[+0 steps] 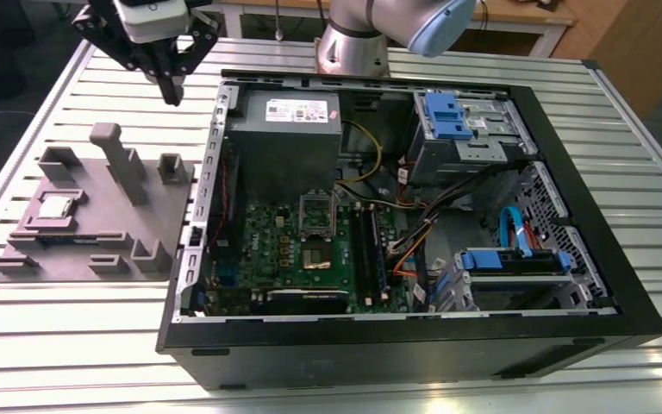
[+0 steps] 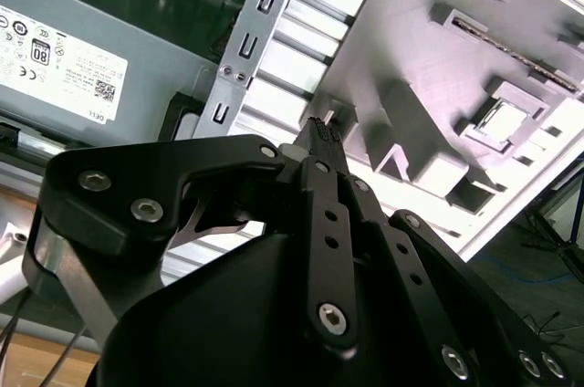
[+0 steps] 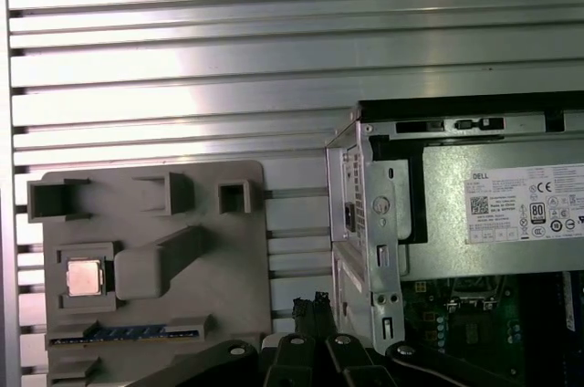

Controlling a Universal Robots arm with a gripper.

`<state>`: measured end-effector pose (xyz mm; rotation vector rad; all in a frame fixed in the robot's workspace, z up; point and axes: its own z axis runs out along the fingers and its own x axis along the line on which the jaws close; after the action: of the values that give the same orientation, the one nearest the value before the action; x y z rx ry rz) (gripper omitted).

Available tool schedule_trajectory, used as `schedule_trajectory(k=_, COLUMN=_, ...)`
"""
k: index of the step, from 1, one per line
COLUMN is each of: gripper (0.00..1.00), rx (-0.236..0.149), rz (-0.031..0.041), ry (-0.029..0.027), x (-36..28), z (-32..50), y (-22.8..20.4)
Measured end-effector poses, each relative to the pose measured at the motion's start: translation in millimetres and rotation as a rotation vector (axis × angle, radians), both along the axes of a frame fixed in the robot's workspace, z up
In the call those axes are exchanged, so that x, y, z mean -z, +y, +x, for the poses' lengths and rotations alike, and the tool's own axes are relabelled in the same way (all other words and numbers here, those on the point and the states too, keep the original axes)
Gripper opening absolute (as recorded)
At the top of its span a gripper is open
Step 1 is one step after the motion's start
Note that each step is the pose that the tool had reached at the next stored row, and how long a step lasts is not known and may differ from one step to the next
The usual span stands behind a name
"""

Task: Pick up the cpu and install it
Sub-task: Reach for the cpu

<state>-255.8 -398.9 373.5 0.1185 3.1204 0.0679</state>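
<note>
The cpu (image 1: 55, 207) is a small silver square lying in a recess of the grey fixture tray (image 1: 101, 233), at the exterior view's left. Both wrist views show the cpu (image 2: 505, 122) (image 3: 84, 277) in that same recess. My gripper (image 1: 172, 93) hangs high above the table between the tray and the open computer case (image 1: 423, 345). Its fingers (image 2: 321, 136) (image 3: 310, 307) are shut together with nothing between them. It is well apart from the cpu. The motherboard socket (image 1: 316, 210) sits in the middle of the green board inside the case.
A grey power supply (image 1: 289, 129) with a white label fills the case's back corner near my gripper. Blue drive bays (image 1: 458, 116) and cables lie at the exterior view's right. Tall grey posts (image 1: 118, 159) rise from the tray. The table (image 1: 78, 345) is ribbed metal.
</note>
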Motion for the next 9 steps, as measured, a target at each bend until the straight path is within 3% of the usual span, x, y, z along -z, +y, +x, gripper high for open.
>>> schedule_trajectory(k=9, gripper=0.1, rx=0.0, rz=0.0, ry=0.0001, x=0.1, z=-3.2, y=0.0)
